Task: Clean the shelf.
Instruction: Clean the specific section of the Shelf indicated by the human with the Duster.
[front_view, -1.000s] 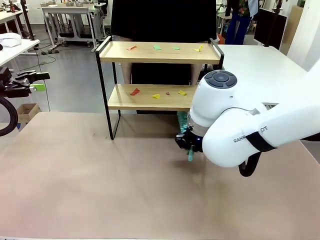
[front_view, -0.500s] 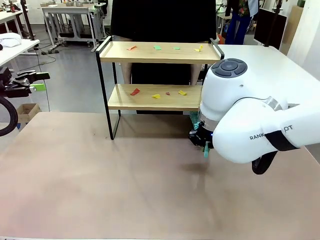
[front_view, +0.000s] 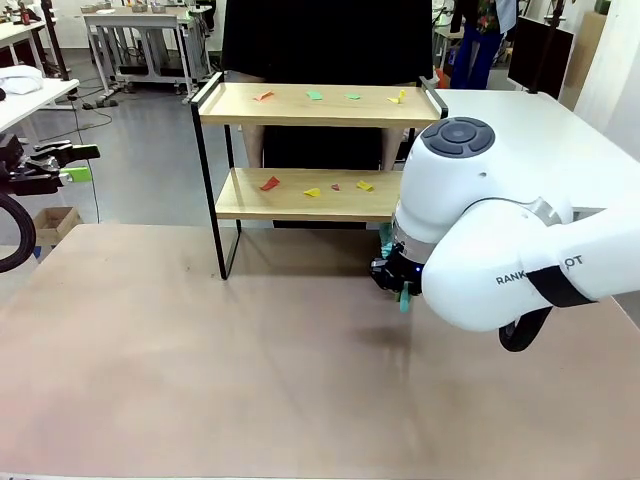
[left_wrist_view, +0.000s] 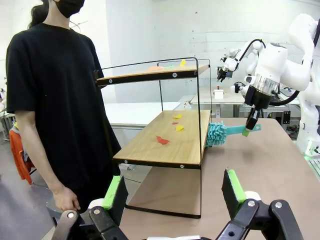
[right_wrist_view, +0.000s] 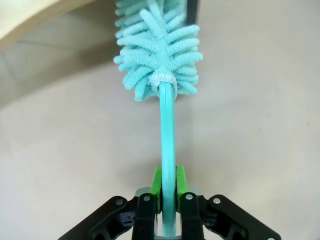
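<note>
Off to the left, the left gripper (left_wrist_view: 175, 192) hangs with its green pads spread wide, nothing between them. The shelf (front_view: 320, 105) stands mid-picture at the far edge of the table (front_view: 200, 380), with small paper scraps (front_view: 270, 184) on both boards in red, yellow and green (a person in black (front_view: 320, 40) stands just behind it). Further right, the right gripper (right_wrist_view: 167, 187) is clamped on the handle of a teal duster (right_wrist_view: 167, 125) — its fluffy head sits just beside the frame's right end, near the lower board.
</note>
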